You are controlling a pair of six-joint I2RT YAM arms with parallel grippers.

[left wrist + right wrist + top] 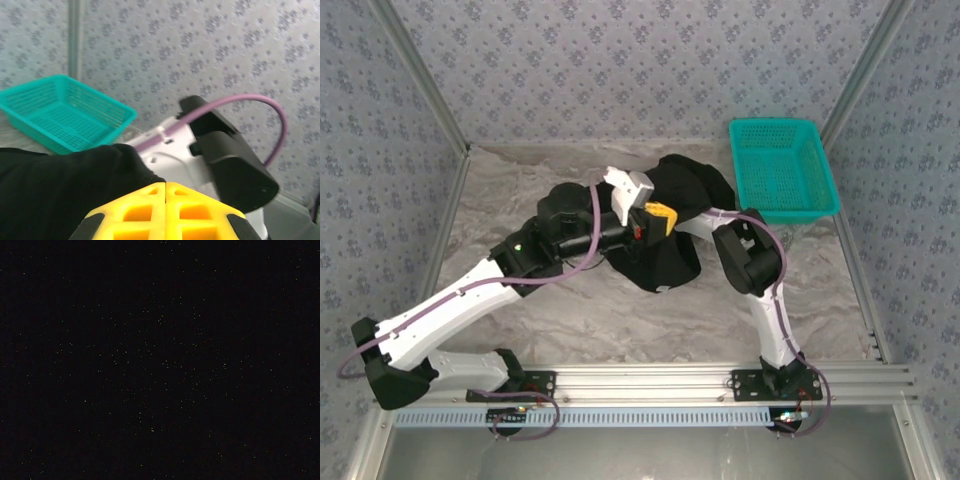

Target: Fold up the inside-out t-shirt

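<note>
The inside-out t-shirt [672, 262] is a bunched black heap at mid-table, lifted partly off the surface. My left gripper [660, 216] hovers over its middle, its yellow fingers pressed together. In the left wrist view the black cloth [50, 190] runs right up to the seam between the tips of the left gripper [165, 184], pinched there. My right arm [748, 255] reaches in from the right, and its far end disappears under the cloth. The right gripper is hidden among the folds, and the right wrist view is black.
A teal mesh basket [782, 168] stands at the back right, just beyond the shirt, also seen as the basket [60, 115] behind the cloth. The right arm's elbow [225, 160] is close in front of my left wrist. Patterned walls enclose the table.
</note>
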